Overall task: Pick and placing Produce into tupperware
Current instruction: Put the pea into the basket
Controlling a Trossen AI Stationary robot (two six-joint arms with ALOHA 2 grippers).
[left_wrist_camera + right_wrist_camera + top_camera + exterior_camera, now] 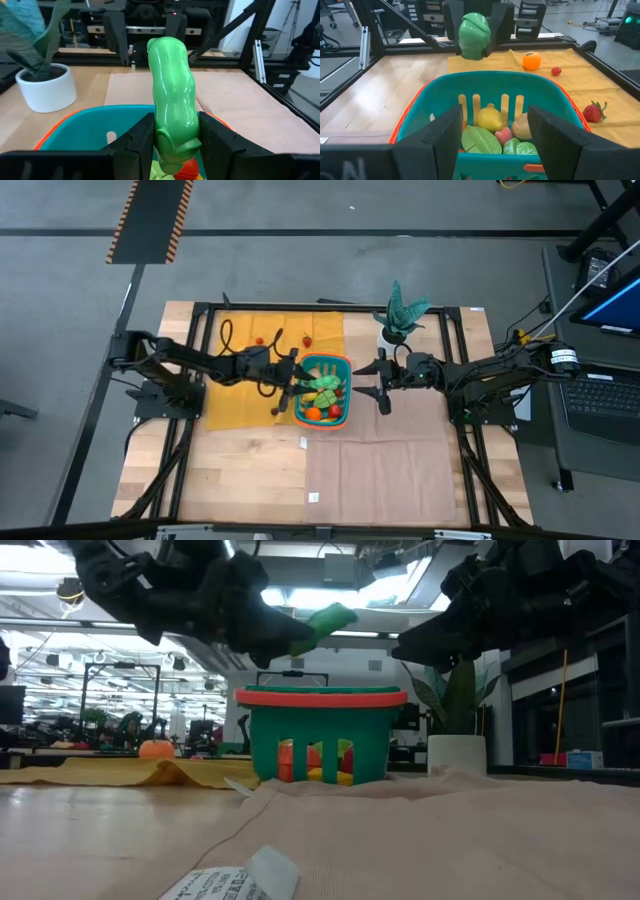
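I had the left gripper [175, 137] squeezed tight on a green pepper [172, 95], up over the edge of the teal basket [485, 82]. My right gripper [495, 135] waited beside the basket, fingers apart. Next I needed to let go so it dropped inside.

The basket [324, 391] stood open from above, but the left pincer [293, 381] with its green vegetable [172, 125] hung over one rim, and the right pincer [381, 387] blocked the opposite side.
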